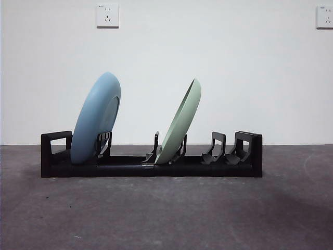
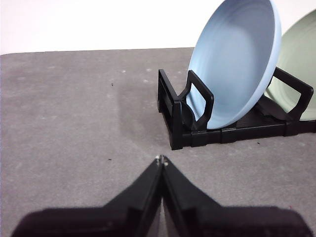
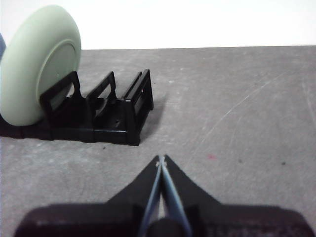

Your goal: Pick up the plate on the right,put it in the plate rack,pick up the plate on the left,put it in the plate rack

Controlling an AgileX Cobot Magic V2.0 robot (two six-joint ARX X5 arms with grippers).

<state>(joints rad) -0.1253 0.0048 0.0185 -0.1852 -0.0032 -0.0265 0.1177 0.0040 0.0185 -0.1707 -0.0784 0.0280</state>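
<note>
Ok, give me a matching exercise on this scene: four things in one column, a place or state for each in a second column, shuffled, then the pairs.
Things
1. blue plate
2. green plate
3. rack
4. left gripper

Places or states
A. lies long and low on the table, holding both plates
B. shut and empty, over bare table, apart from the rack
C. leans in a slot near the rack's middle
D. leans in the slot by one looped end of the rack

Pairs: 1-D, 2-C, 3-A, 4-B
</note>
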